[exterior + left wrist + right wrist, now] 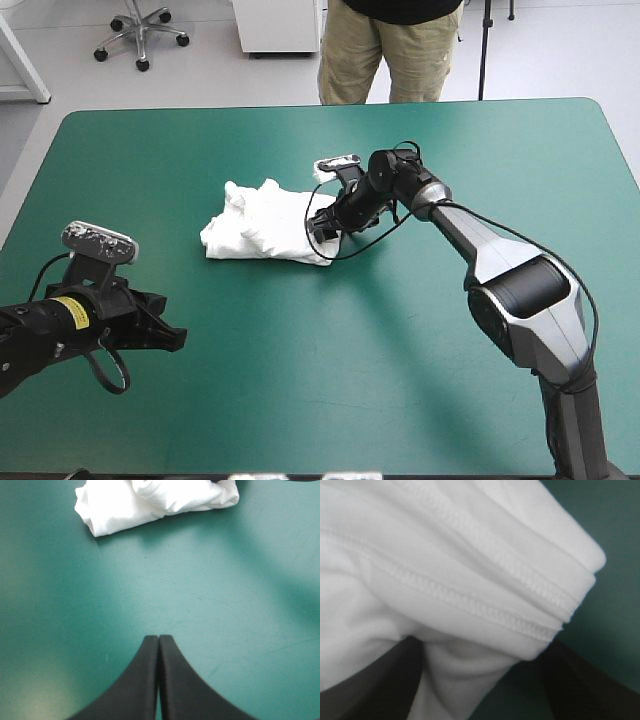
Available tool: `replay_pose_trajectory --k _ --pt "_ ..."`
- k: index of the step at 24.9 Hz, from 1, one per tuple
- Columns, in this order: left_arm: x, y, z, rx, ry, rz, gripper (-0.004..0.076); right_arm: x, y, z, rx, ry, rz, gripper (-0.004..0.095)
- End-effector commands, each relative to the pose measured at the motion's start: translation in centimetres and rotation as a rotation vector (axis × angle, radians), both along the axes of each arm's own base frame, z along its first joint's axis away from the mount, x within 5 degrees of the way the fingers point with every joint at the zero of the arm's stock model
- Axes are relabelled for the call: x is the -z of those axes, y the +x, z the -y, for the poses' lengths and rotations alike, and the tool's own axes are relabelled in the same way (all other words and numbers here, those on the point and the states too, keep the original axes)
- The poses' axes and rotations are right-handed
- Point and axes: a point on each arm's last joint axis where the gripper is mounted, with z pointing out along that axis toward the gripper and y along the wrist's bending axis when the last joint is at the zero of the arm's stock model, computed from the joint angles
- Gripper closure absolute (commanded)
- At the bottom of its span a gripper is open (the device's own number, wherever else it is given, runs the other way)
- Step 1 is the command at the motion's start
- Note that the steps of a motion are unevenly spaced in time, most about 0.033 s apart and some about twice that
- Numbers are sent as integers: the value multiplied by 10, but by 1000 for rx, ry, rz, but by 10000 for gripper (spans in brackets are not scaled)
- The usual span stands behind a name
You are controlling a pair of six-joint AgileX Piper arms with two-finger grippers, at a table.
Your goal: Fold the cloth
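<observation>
The white T-shirt (262, 232) lies as a crumpled heap a little left of the table's middle. My right gripper (325, 232) is low at the heap's right edge. In the right wrist view its black fingers stand apart, open, with a stitched fold of the T-shirt (445, 570) bunched between them at the gripper (482, 645). My left gripper (170, 338) hovers near the table's front left, well short of the heap. Its fingers meet in a pointed arch, shut on nothing (158, 639). The T-shirt (150, 502) shows far ahead of it.
Bare teal-green cover (330, 360) lies between my left gripper and the heap. It continues to the front and right edges of the table.
</observation>
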Motion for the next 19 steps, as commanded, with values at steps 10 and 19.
replay_pose_trajectory --k 10,19 --pt "-11 0 1 -24 -68 61 733 -20 0 -2 -16 59 31 925" --pt "-11 0 1 -37 -77 53 733 -53 -12 31 -68 -156 109 925"
